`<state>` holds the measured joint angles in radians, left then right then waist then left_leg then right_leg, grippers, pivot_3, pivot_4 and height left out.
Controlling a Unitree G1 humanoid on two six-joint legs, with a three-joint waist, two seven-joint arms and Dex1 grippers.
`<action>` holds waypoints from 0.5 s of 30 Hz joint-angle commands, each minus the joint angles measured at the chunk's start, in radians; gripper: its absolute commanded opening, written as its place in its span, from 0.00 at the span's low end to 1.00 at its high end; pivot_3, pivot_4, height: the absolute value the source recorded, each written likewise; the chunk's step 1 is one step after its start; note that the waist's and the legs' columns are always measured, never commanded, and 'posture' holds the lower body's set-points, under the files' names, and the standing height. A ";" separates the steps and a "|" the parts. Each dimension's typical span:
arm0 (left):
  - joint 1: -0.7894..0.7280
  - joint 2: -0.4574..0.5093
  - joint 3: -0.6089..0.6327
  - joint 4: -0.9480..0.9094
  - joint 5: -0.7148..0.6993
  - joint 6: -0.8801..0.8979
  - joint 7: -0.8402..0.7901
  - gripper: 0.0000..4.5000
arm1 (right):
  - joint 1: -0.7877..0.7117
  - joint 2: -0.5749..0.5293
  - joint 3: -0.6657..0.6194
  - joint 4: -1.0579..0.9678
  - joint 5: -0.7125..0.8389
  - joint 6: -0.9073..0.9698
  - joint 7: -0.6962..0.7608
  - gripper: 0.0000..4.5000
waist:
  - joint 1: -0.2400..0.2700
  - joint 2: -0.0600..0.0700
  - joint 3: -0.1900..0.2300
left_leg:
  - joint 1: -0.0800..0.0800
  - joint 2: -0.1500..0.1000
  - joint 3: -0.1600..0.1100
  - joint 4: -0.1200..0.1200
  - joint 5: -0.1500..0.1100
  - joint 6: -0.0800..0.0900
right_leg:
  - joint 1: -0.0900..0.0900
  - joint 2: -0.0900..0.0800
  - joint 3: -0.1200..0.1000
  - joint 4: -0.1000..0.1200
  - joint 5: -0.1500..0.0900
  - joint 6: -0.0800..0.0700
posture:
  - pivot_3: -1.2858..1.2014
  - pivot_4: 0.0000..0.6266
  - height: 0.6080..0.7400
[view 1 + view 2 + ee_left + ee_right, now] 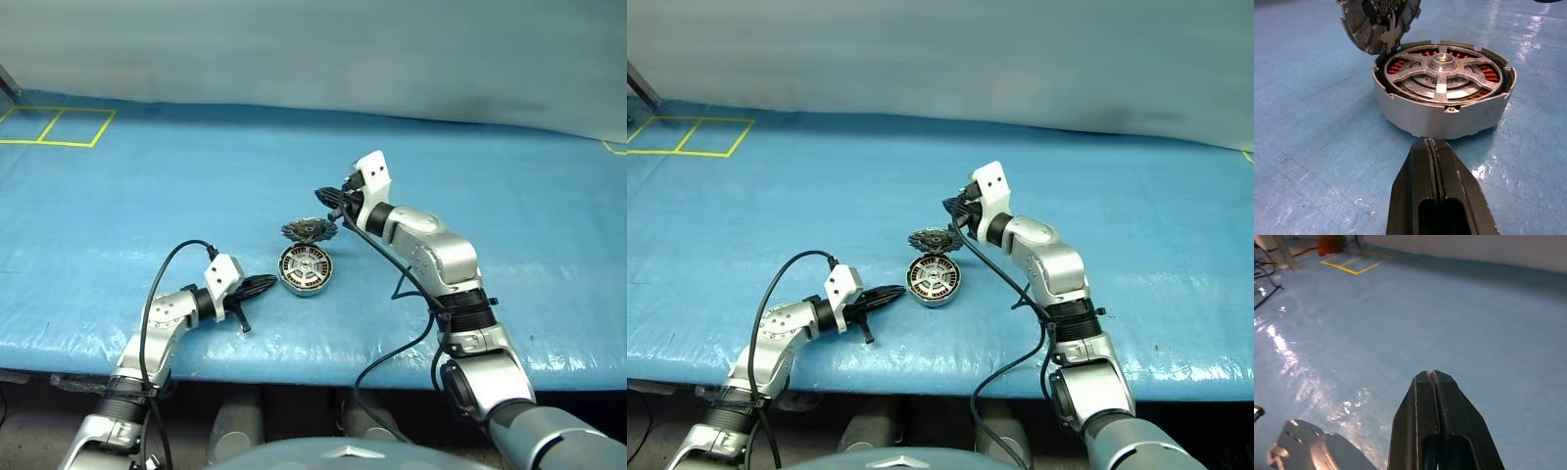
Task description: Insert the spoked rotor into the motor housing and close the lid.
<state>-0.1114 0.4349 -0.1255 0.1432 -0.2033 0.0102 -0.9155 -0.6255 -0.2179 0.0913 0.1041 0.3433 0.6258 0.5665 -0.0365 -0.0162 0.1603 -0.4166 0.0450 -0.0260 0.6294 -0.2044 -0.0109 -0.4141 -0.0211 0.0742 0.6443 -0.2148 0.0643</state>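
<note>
Blue tabletop (118,225): the rotor (1442,73) sits in the housing (1444,115), lid (310,230) propped open. My left gripper (263,285) and right gripper (328,199) are both pinched empty. Next I push the lid down.

One housing (307,271) is lying at the centre of the frame. One lid (310,231) is standing open just above it. One rotor (1442,73) is sitting inside the housing, with six spokes showing. Two grippers are showing: the left gripper (263,285) at lower left and the right gripper (324,196) above centre. One yellow grid (54,127) is showing at upper left.
</note>
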 commanded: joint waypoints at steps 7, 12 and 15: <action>0.031 0.011 0.042 -0.038 -0.020 -0.018 0.016 0.00 | 0.163 -0.030 0.072 -0.241 0.049 0.105 0.056 0.01 | -0.001 0.000 0.000 | 0.000 0.000 0.000 0.000 0.000 0.000 | 0.000 0.000 0.000 0.000 -0.004 -0.003 | 0.52 0.24 1.00; 0.031 0.007 0.041 -0.038 -0.017 -0.014 0.016 0.00 | 0.245 -0.024 0.080 -0.297 0.039 0.116 0.021 0.01 | -0.005 0.000 0.000 | 0.001 0.000 0.000 0.001 0.000 0.000 | 0.000 0.000 0.000 0.001 -0.005 -0.002 | 0.52 0.24 1.00; 0.023 0.005 0.037 -0.033 -0.015 -0.012 0.014 0.00 | 0.278 -0.028 0.115 -0.304 0.005 0.106 0.002 0.01 | -0.004 0.000 0.000 | 0.002 0.000 0.000 0.001 0.000 0.000 | 0.000 0.000 0.000 0.001 -0.005 -0.002 | 0.52 0.24 1.00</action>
<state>-0.0796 0.4396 -0.0938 0.1394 -0.2081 0.0103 -0.8977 -0.3574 -0.2449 0.1874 -0.1689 0.3624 0.7444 0.5781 -0.0406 -0.0161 0.1603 -0.4150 0.0453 -0.0257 0.6304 -0.2043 -0.0111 -0.4136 -0.0212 0.0741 0.6451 -0.2193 0.0622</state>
